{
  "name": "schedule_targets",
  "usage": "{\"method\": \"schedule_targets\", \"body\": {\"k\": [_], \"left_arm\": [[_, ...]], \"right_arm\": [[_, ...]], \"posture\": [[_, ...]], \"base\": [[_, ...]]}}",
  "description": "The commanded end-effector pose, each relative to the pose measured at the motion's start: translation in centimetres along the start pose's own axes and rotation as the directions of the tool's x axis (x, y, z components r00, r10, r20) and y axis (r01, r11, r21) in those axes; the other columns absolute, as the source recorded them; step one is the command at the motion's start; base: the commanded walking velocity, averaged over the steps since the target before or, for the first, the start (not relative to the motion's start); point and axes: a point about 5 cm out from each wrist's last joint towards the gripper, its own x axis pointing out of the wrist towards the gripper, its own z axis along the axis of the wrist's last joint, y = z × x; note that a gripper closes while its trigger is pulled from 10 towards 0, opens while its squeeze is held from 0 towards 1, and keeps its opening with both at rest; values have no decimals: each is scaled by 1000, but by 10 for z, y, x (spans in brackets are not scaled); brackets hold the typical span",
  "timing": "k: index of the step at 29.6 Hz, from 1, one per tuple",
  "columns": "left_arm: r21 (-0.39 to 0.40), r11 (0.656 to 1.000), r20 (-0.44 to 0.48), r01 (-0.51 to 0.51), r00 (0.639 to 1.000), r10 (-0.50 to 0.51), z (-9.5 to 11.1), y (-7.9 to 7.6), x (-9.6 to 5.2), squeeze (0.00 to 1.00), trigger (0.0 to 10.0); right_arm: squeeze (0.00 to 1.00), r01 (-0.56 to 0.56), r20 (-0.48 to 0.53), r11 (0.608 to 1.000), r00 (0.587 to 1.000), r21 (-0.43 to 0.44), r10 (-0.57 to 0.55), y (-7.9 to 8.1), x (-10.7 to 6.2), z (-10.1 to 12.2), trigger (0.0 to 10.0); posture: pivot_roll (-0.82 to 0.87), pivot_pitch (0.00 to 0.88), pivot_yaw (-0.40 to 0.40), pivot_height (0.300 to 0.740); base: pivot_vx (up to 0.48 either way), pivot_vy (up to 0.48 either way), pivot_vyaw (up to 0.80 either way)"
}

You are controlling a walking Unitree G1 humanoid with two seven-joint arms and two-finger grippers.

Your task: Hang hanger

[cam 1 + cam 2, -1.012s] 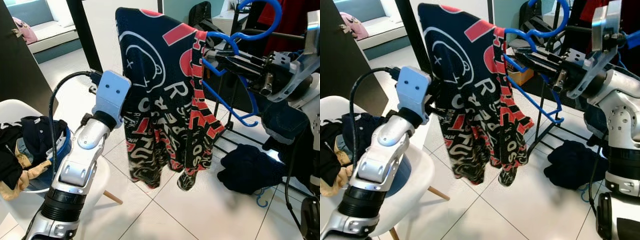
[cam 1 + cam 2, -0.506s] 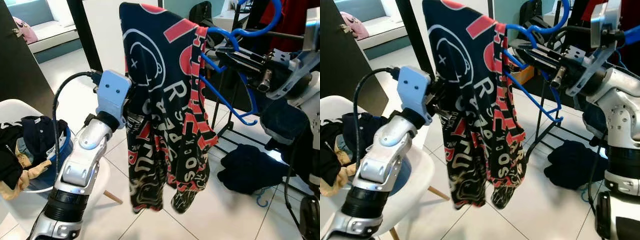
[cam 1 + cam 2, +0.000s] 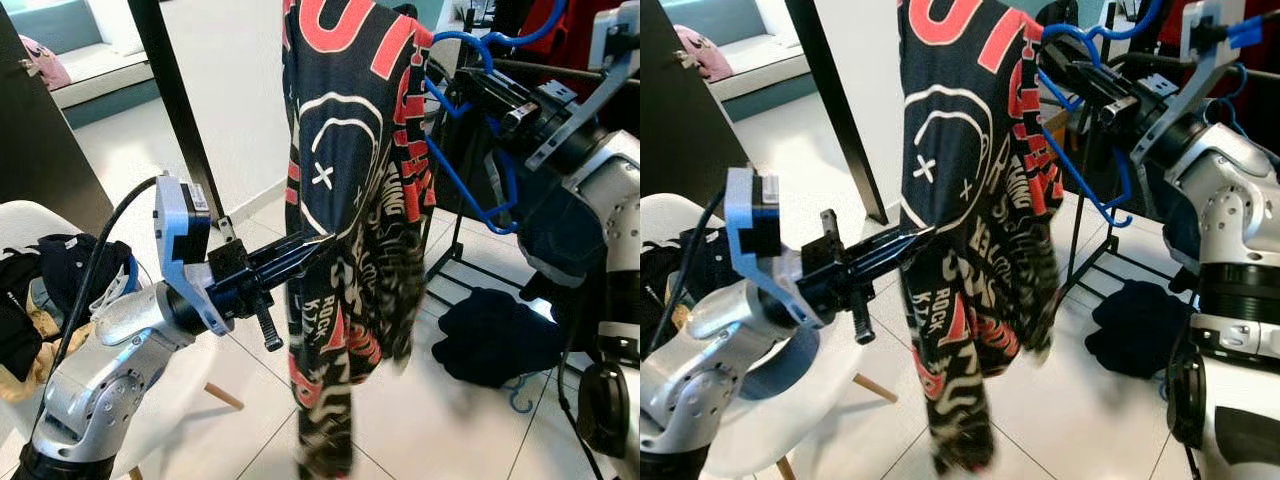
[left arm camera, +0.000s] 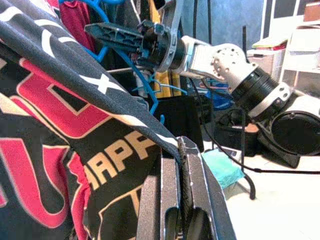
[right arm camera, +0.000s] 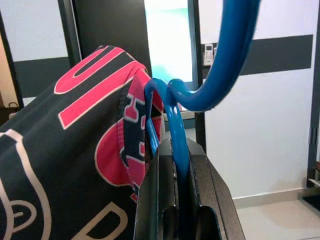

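Left arm: reached forward from the near left, forearm roughly level, silver casing with a black cable looping behind the wrist.
Left wrist: carried a pale blue camera block standing upright above the forearm.
Left gripper point(image 3: 318, 240): black fingers pressed together, pinching a fold of the shirt point(image 3: 355, 180) at mid height.
Right arm: came in from the far right, elbow bent, forearm raised and angled left.
Right gripper point(image 3: 1052, 58): held high near the top of the garment, fingers clamped on the blue hanger point(image 5: 177, 145) just below its hook.
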Motion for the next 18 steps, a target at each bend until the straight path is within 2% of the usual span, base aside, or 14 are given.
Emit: {"method": "schedule_targets", "body": {"k": [1,2,3,4,5,6,8,9,10,11,15,16,17,18], "left_arm": [[14,998,-130,59,990,-57,-16,-5,-3,0,0],[14,998,-130,59,990,-57,-16,-5,-3,0,0],[59,997,-215,58,976,-44,-26,-3,-7,0,510],[88,994,-268,63,963,-38,-32,-2,-10,0,4980],[88,994,-268,63,963,-38,-32,-2,-10,0,4980],[137,989,-328,47,945,1,-38,4,-13,0,5412],[137,989,-328,47,945,1,-38,4,-13,0,5412],[168,986,-366,12,929,52,-40,12,-16,0,10000],[168,986,-366,12,929,52,-40,12,-16,0,10000],[207,978,-378,-29,920,107,-38,21,-17,1000,10000],[242,969,-393,-37,910,133,-34,27,-18,1000,10000],[259,966,-403,-2,909,110,-23,30,-20,1000,10000],[259,966,-403,-2,909,110,-23,30,-20,1000,10000],[260,964,-394,60,918,49,-5,32,-23,1000,10000]], "right_arm": [[0,-29,63,1000,998,-7,30,7,1,14,10000],[0,-29,63,1000,998,-7,30,7,1,14,10000],[0,-64,62,998,996,-14,64,11,1,15,10000],[0,-84,63,996,994,-18,85,14,2,15,10000],[0,-84,63,996,994,-18,85,14,2,15,10000],[0,-125,56,992,990,-32,127,18,0,15,10000],[0,-125,56,992,990,-32,127,18,0,15,10000],[0,-161,46,986,986,-47,163,22,-1,15,10000],[0,-161,46,986,986,-47,163,22,-1,15,10000],[0,-189,33,980,981,-62,191,25,-3,14,10000],[0,-204,10,975,979,-85,205,26,-4,12,10000],[0,-210,-20,971,978,-117,209,26,-4,8,10000],[0,-210,-20,971,978,-117,209,26,-4,8,10000],[0,-225,-60,962,974,-155,218,27,-5,2,10000]], "posture": [[-55,0,48,740],[-55,0,48,740],[-59,0,50,740],[-59,0,50,740],[-59,0,50,740],[-59,0,50,740],[-59,0,50,740],[-59,0,50,740],[-59,0,50,740],[-59,0,50,740],[-60,0,50,740],[-57,0,49,740],[-57,0,49,740],[-51,0,47,740]], "base": [[0,0,0],[0,0,0],[0,0,0],[0,0,0],[0,0,0],[0,0,0],[0,0,0],[0,0,0],[0,0,0],[0,0,0],[0,0,0],[0,0,0],[0,0,0],[0,0,0]]}}
